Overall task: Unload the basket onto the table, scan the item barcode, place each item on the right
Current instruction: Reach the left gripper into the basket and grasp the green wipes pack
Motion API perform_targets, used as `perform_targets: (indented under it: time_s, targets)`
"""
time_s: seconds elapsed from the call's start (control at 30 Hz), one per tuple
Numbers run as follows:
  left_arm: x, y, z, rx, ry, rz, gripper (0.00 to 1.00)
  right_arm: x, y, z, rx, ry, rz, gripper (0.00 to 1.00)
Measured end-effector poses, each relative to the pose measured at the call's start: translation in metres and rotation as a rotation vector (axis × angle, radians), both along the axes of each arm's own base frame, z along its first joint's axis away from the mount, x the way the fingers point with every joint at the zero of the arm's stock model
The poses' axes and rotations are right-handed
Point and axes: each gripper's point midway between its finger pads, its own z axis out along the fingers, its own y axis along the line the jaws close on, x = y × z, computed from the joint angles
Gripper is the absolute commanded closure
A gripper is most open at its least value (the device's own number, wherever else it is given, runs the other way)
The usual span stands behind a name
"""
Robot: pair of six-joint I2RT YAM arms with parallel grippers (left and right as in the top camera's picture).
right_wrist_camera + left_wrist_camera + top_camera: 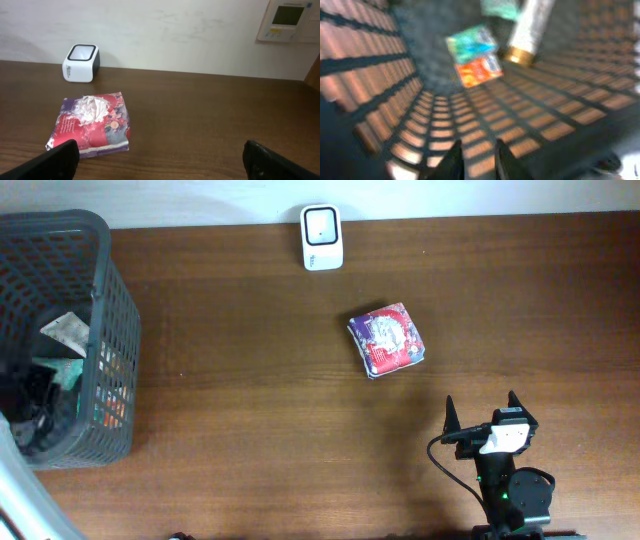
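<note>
A red and purple packet (387, 340) lies flat on the table, also seen in the right wrist view (92, 124). Behind it, at the table's far edge, stands the white barcode scanner (322, 237) with its dark window (81, 62). My right gripper (481, 404) rests near the front edge, open wide and empty (165, 160), below and to the right of the packet. My left gripper (479, 159) is above the dark mesh basket (110, 330). Its fingers stand a little apart with nothing between them. That view is blurred.
In the basket lie a teal packet (470, 42), an orange packet (479, 70) and a white tube with a gold band (527, 30). The basket stands at the table's left end. A wall panel (290, 20) hangs behind the table.
</note>
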Motion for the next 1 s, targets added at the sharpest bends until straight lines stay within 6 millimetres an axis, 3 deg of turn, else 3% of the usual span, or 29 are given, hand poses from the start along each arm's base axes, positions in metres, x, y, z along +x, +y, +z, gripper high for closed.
perform_targets:
  time_s: [0.07,0.1,0.13,0.2,0.23,0.3,0.37,0.4,0.43,0.47,0.5,0.53,0.73,0.8,0.9,1.0]
  targets:
    - [0.036,0.004,0.015,0.052,-0.156,-0.147,0.02,0.000,0.000,0.000,0.000,-0.002,0.000,0.01]
    - [0.057,0.014,0.032,0.127,-0.254,-0.194,0.01,0.000,0.000,0.000,0.000,0.000,0.000,0.01]
    - [0.067,0.018,0.041,0.165,-0.303,-0.224,0.01,0.000,0.000,0.000,0.000,0.000,-0.001,0.01]
    - [0.094,0.040,0.074,0.316,-0.440,-0.245,0.12,0.000,0.000,0.000,0.000,-0.001,0.000,0.01]
    - [0.103,0.052,0.088,0.391,-0.483,-0.239,0.08,0.000,0.000,0.000,-0.001,-0.001,0.000,0.01]
    - [0.110,0.062,0.084,0.421,-0.470,-0.239,0.10,0.000,0.000,0.000,0.001,-0.001,0.000,0.01]
    - [0.126,0.080,0.044,0.378,-0.384,-0.234,0.10,0.000,0.000,0.000,0.000,0.000,0.000,0.01]
    - [0.133,0.092,0.014,0.348,-0.314,-0.222,0.13,0.000,0.000,0.000,0.000,0.000,0.000,0.01]
    - [0.137,0.102,-0.017,0.318,-0.242,-0.209,0.27,0.000,0.000,0.000,0.000,0.000,0.000,0.01]
    - [0.138,0.105,-0.031,0.304,-0.208,-0.206,0.29,0.000,0.000,0.000,0.000,0.000,0.000,0.01]
    - [0.137,0.113,-0.061,0.277,-0.127,-0.196,0.18,0.000,0.000,0.000,0.000,0.000,0.000,0.01]
    - [0.136,0.118,-0.077,0.267,-0.084,-0.188,0.05,0.000,0.000,0.000,0.000,0.000,0.000,0.01]
    - [0.137,0.132,-0.159,0.187,0.074,-0.157,0.05,0.000,0.000,0.000,0.000,0.000,0.000,0.02]
    - [0.141,0.135,-0.176,0.174,0.085,-0.154,0.06,0.000,0.000,0.000,0.001,0.000,0.000,0.01]
    - [0.147,0.139,-0.175,0.189,0.065,-0.146,0.09,0.000,0.000,0.000,0.000,0.000,0.000,0.01]
    - [0.146,0.138,-0.191,0.167,0.089,-0.149,0.21,0.000,0.000,0.000,0.000,0.000,0.000,0.01]
